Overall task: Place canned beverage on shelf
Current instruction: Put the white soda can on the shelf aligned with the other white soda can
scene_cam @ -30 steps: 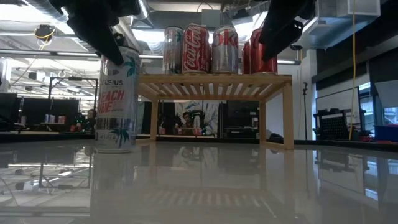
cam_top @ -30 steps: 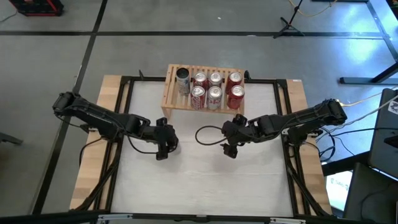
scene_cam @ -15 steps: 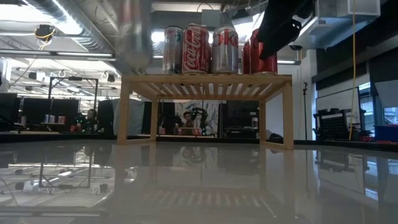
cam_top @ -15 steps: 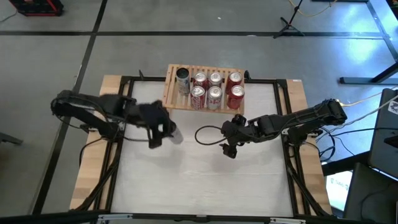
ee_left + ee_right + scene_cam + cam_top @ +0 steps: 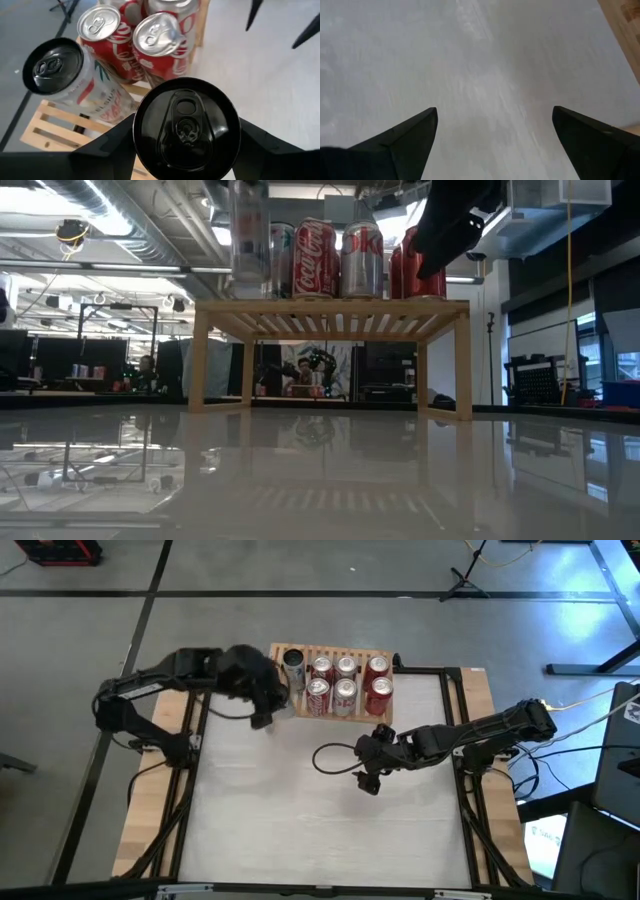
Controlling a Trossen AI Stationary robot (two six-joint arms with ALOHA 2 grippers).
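Glossy white table point(image 5: 320, 810), slatted wood shelf point(image 5: 275, 688), left tool point(image 5: 268, 705) apparently gripping can point(image 5: 186, 128).

Light-wood slatted shelf point(image 5: 278, 705), red cans with silver tops point(image 5: 125, 50), a silver-white can with black top and red-and-green print point(image 5: 80, 82), held can's glossy black top point(image 5: 186, 131), dark fingers point(image 5: 400, 135), glossy white surface point(image 5: 320, 820)

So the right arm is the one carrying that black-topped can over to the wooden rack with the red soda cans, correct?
Not quite. The left gripper carries the black-topped silver can, as the left wrist view shows, with the can between its fingers. In the high view the left arm reaches to the low light-wood slatted shelf holding the red soda cans, while the right gripper waits open over the white table.
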